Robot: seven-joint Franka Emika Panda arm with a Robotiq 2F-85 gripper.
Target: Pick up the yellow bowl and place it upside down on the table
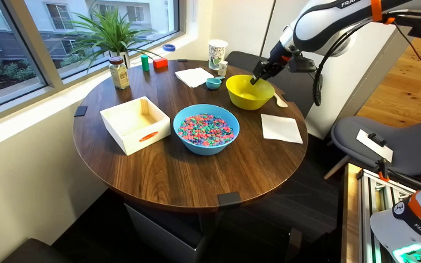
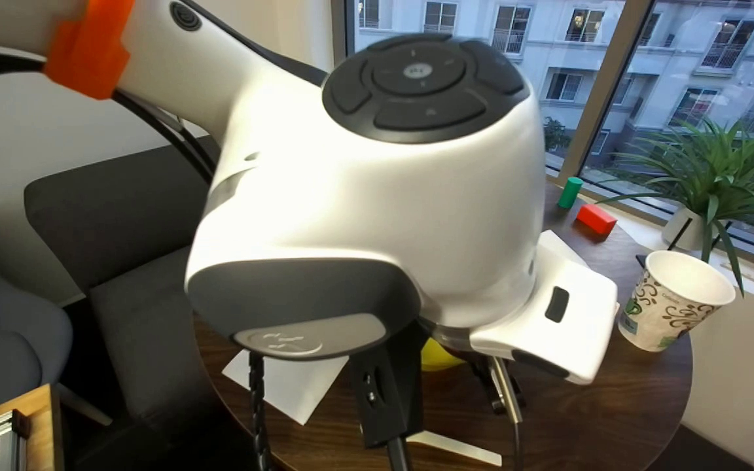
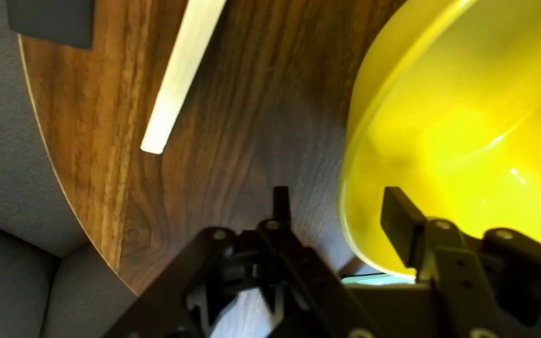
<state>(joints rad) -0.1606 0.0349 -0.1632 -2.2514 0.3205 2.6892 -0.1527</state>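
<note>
The yellow bowl [image 1: 249, 98] stands upright, opening up, on the far right part of the round dark-brown table [image 1: 196, 175]. In the wrist view the bowl [image 3: 463, 117] fills the right side above the wood surface [image 3: 251, 117]. In an exterior view only a sliver of the bowl [image 2: 439, 358] shows beneath the arm. My gripper [image 3: 336, 195] is open with nothing held. Its left finger is outside the bowl and its right finger is over the inside, with the rim between them. In an exterior view the gripper [image 1: 256, 76] is at the bowl's far rim.
A blue bowl of coloured pieces [image 1: 206, 129] and a white box [image 1: 135, 126] stand nearby. A white napkin [image 1: 281, 128], a pale spoon [image 1: 280, 101], a small teal cup [image 1: 213, 84] and a paper cup [image 1: 217, 54] surround the yellow bowl. A jar [image 1: 119, 73] stands farther off.
</note>
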